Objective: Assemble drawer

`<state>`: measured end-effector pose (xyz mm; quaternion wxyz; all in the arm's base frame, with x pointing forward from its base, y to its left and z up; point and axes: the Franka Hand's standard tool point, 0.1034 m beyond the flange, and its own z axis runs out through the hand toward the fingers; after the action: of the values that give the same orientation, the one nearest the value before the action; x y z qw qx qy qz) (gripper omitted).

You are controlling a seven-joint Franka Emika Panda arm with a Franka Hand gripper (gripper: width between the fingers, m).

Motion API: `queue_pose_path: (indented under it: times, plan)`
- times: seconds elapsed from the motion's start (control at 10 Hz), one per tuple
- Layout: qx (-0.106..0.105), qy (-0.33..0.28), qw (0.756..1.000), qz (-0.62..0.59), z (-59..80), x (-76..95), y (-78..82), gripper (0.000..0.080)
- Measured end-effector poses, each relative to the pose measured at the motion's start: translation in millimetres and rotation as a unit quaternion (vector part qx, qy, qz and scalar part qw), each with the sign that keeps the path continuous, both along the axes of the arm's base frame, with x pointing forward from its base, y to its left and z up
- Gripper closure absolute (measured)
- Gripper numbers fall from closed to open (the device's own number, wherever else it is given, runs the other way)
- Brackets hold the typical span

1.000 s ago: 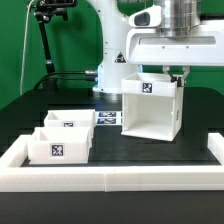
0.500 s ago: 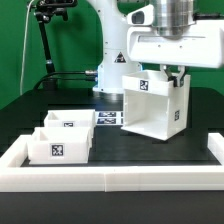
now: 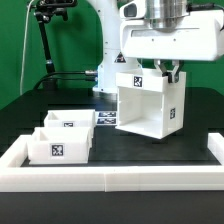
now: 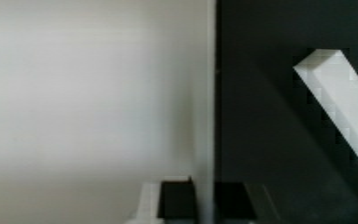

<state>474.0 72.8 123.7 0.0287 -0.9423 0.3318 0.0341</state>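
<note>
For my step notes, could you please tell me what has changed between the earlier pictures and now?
The gripper, shut on a wall of the housing, carried it toward the exterior view's left, turning it slightly. Nothing was let go. The near tray and the far tray stayed put.

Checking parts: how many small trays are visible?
2: front tray by the border wall, rear tray just behind it, at the exterior view's left. The housing may hide others.

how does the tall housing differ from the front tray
The housing is tall and cube-like; the front tray is low and small. The housing has the gripper shut on its top edge; the front tray lies untouched. The housing stands at the exterior view's right, the front tray at its left. Both are white with square tags.
</note>
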Motion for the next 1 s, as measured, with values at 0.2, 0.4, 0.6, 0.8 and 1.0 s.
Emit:
queue_pose_path:
  times: [0.2, 0.4, 0.6, 0.8, 1.0]
  plan:
    - [0.0, 0.001, 1.0, 0.0, -0.8, -0.5, 0.1, 0.0761]
    - [0.005, 0.002, 0.999, -0.04, -0.3, 4.1, -1.7, 0.0761]
    - [0.025, 0.001, 0.996, -0.084, -3.5, 20.3, -6.7, 0.0761]
    - [0.028, 0.0, 0.995, -0.092, -5.2, 27.2, -8.0, 0.0761]
    - [0.027, 0.003, 0.995, -0.096, -6.9, 25.8, -6.8, 0.0761]
